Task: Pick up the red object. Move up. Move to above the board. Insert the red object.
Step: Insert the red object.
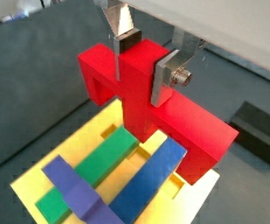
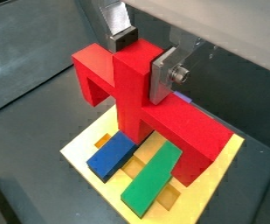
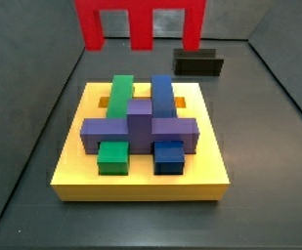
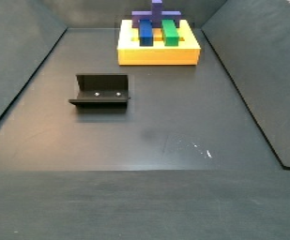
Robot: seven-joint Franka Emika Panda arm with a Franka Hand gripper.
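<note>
We note the gripper [image 1: 141,63] clamped on the red object [image 1: 161,109], its silver fingers [image 1: 168,74] pressed against the block's middle prong in both wrist views, with the piece hanging prongs-down in the air. In a side view the red object [image 3: 140,21] shows at the top edge of the frame, high above the far end of the board [image 3: 143,181]; the arm itself is out of shot there. The board sits on the dark floor, carrying the green block [image 3: 118,95], the blue block [image 3: 162,96] and the purple cross piece [image 3: 139,129] laid over them. The fixture [image 4: 100,92] stands well apart from the board [image 4: 159,54] in a side view. We judge that pick-up and lift are done and the transfer to above the board is in hand or nearly complete. Next move, as we read it: line the three prongs up with free slots at the board's far end, then descend straight. Which slots are free is hard to tell; the wrist views show yellow gaps [image 2: 106,140] beside the blue and green blocks. Risk: prongs catching on a slot edge or on the seated blocks.
</note>
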